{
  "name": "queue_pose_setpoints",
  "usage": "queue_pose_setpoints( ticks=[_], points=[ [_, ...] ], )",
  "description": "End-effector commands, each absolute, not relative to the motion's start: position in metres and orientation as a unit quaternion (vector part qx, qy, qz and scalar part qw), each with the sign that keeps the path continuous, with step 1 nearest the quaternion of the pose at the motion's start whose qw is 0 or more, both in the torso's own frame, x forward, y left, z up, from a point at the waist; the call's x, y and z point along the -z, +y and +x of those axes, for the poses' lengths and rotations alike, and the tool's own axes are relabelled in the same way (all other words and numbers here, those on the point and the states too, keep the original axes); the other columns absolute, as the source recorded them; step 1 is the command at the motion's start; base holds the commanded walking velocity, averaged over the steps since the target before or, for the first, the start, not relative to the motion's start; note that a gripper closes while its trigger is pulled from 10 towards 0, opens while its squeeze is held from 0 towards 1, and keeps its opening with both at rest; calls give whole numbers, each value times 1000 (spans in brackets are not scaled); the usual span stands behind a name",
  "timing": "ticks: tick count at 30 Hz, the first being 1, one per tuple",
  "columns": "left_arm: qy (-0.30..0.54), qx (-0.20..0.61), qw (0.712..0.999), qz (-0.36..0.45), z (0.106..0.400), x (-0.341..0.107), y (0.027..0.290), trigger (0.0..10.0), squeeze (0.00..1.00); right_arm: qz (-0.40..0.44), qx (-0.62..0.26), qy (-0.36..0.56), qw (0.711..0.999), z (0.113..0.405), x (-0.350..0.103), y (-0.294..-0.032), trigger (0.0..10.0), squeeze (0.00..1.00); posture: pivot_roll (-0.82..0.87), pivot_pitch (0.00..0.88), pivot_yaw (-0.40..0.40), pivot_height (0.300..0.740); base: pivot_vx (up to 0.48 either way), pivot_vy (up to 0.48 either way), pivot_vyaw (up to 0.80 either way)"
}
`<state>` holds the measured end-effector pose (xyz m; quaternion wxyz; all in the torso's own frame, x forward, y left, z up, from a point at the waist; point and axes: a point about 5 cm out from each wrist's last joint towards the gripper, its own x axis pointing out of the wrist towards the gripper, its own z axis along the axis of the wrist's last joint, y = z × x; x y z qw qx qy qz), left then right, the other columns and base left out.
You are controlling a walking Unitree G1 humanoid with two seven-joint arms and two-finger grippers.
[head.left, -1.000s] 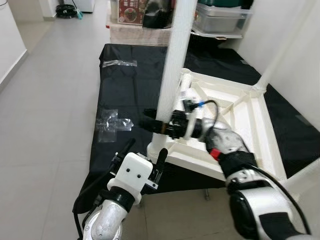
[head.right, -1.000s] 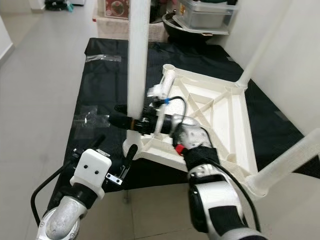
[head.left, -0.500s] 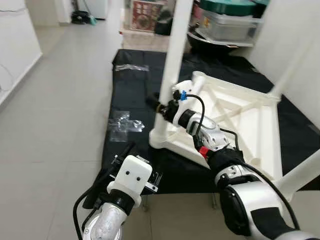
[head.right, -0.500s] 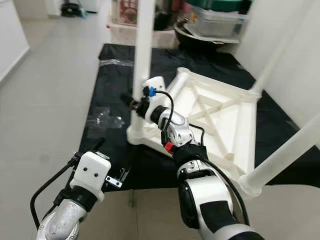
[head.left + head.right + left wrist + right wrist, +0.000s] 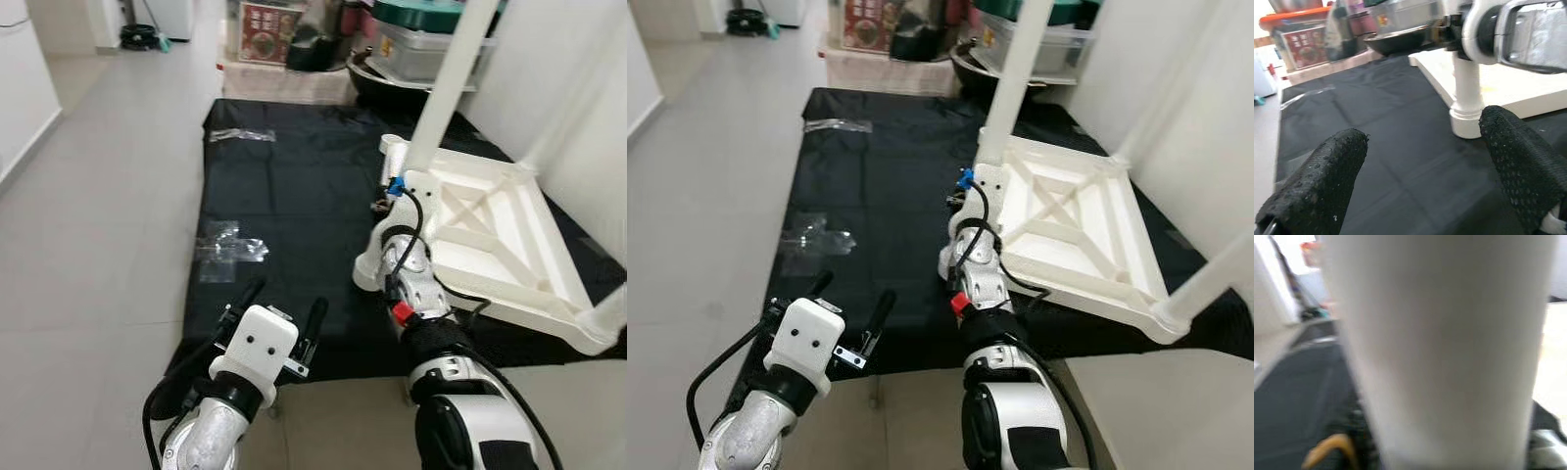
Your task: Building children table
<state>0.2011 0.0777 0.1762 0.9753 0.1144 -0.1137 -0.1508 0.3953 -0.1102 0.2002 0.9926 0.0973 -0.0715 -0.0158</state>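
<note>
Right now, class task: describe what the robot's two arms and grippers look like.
The left gripper has two long black textured fingers on a white block with two dark dots, a silver wrist and a black cable. The right arm is silver and white, with black joints, a red tag, a blue clip and black cables.

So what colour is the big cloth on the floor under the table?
The cloth is black, clearest in the left eye view.
</note>
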Motion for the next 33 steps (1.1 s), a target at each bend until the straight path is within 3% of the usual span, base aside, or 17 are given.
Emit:
queue_pose_setpoints(
  ticks=[1,2,5,9,11,13,14,18,19,21,22,23,24,28,29,32,33],
  points=[
    [-111,155,975,115,201,-174,76,10000,0,88,-14,-105,991,397,-213,-103,10000,1000,113,72,-125,740,0,0,0],
    [-111,154,975,115,202,-175,76,10000,0,77,-27,-110,991,398,-216,-104,10000,0,113,71,-126,740,0,0,0],
    [-111,154,975,115,202,-175,76,10000,0,48,-72,-130,988,400,-224,-109,10000,0,115,69,-126,740,0,0,0],
    [-112,154,975,115,202,-175,76,10000,0,130,-207,-104,964,403,-229,-115,10000,0,114,70,-124,740,0,0,0],
    [-112,154,975,115,202,-175,76,10000,0,130,-207,-104,964,403,-229,-115,10000,0,114,70,-124,740,0,0,0],
    [-112,153,975,115,202,-175,76,10000,0,152,-320,-84,931,399,-228,-115,10000,0,117,75,-125,740,0,0,0],
    [-112,153,975,115,202,-175,76,10000,0,152,-320,-84,931,399,-228,-115,10000,0,117,75,-125,740,0,0,0],
    [-113,152,975,116,203,-176,77,10000,0,150,-442,-64,882,390,-225,-113,10000,0,121,78,-128,740,0,0,0],
    [-114,151,975,116,203,-176,78,10000,0,140,-516,-50,844,383,-221,-110,10000,0,120,78,-126,740,0,0,0],
    [-114,151,975,116,203,-176,78,10000,0,140,-516,-50,844,383,-221,-110,10000,0,120,78,-126,740,0,0,0],
    [-114,151,975,116,203,-177,78,10000,0,131,-572,-35,809,376,-217,-106,10000,0,121,81,-125,740,0,0,0],
    [-114,151,975,116,203,-177,78,10000,0,131,-572,-35,809,376,-217,-106,10000,0,121,81,-125,740,0,0,0],
    [-114,150,975,116,203,-177,78,10000,0,116,-619,-16,776,370,-212,-101,10000,0,122,82,-128,740,0,0,0],
    [-114,150,975,117,203,-177,78,10000,0,96,-657,3,747,366,-206,-92,10000,0,123,84,-126,740,0,0,0],
    [-114,150,975,117,203,-177,78,10000,0,94,-658,3,747,366,-206,-89,7608,0,122,83,-126,740,0,0,0],
    [-114,150,975,117,203,-177,78,10000,0,96,-659,2,746,366,-207,-89,7608,0,122,83,-126,740,0,0,0],
    [-114,150,975,116,203,-177,78,10000,0,99,-642,-4,760,368,-208,-90,0,0,121,82,-127,740,0,0,0]
  ],
)
